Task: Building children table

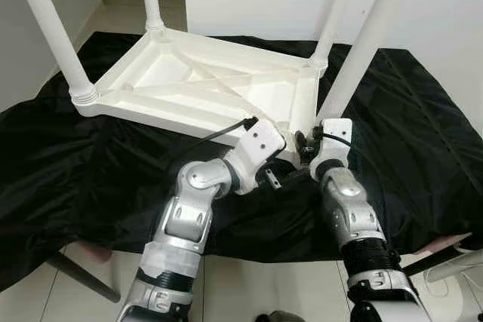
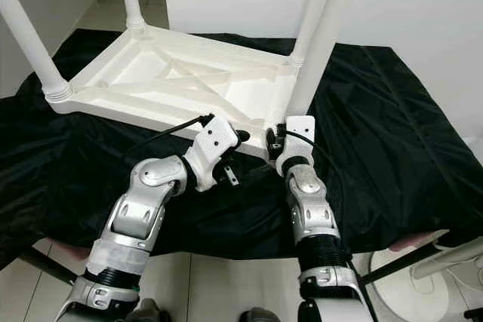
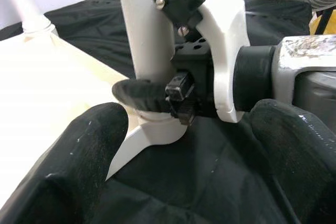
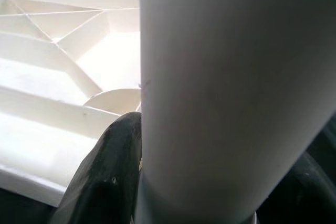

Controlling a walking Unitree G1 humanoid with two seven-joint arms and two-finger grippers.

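Right end effector [image 3: 157, 98] around table leg [image 1: 362, 50]

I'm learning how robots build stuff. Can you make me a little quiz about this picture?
1. True or false: the white table lies upside down on a black sheet.
2. How many table legs stand up from it?
3. Which gripper is closed on the nearest leg: A left, B right, C none?

Key: 1 true. 2 four. 3 B: the right gripper has its fingers around the leg's base; the left gripper is open beside it.
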